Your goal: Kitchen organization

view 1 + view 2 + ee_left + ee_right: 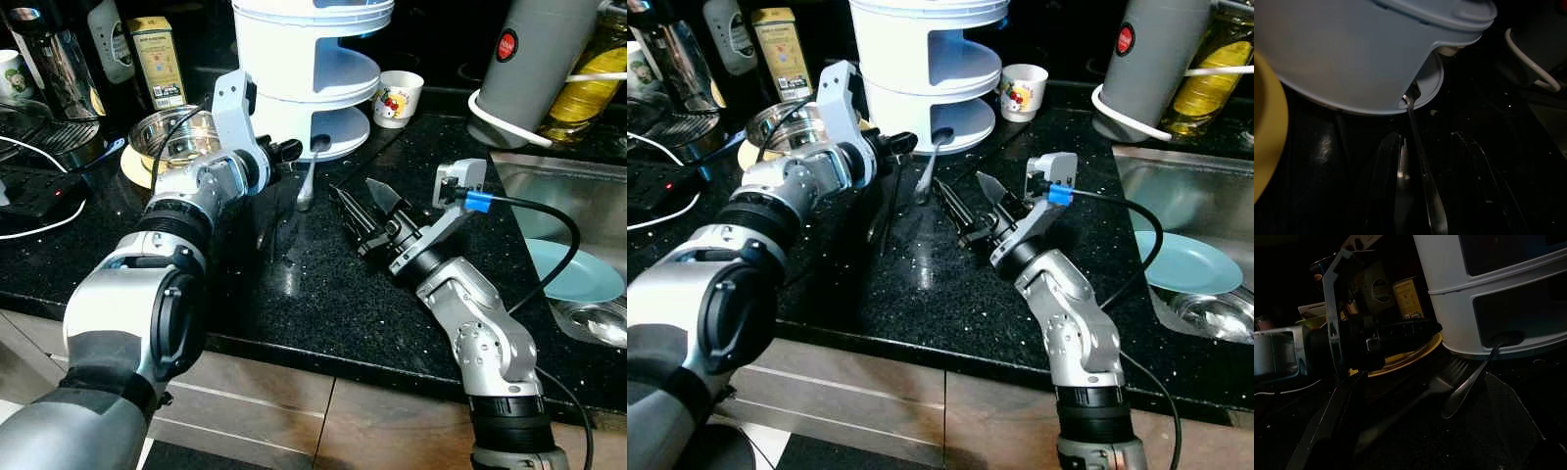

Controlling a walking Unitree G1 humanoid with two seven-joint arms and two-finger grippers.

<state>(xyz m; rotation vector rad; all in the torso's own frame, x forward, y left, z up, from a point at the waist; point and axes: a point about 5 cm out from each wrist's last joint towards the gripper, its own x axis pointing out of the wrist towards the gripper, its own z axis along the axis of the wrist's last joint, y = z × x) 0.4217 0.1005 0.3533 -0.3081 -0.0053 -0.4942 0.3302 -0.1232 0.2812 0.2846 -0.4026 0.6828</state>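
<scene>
On the counter (323, 323) the spoon (306, 186) leaned its bowl into the rack (313, 88), between the left gripper (284, 150), fingers unclear, and wide-open right gripper (367, 211); thin, stiff, slippery, so pinch mid-handle

Bright, sharp head views; murky wrist views.
Overhead light glints off the speckled black counter (323, 294) and the steel bowl (176, 137). Beside the left gripper (286, 150), the white tiered stand (1366, 54) looms blurred; the spoon (1469, 384) barely gleams in shadow.
</scene>
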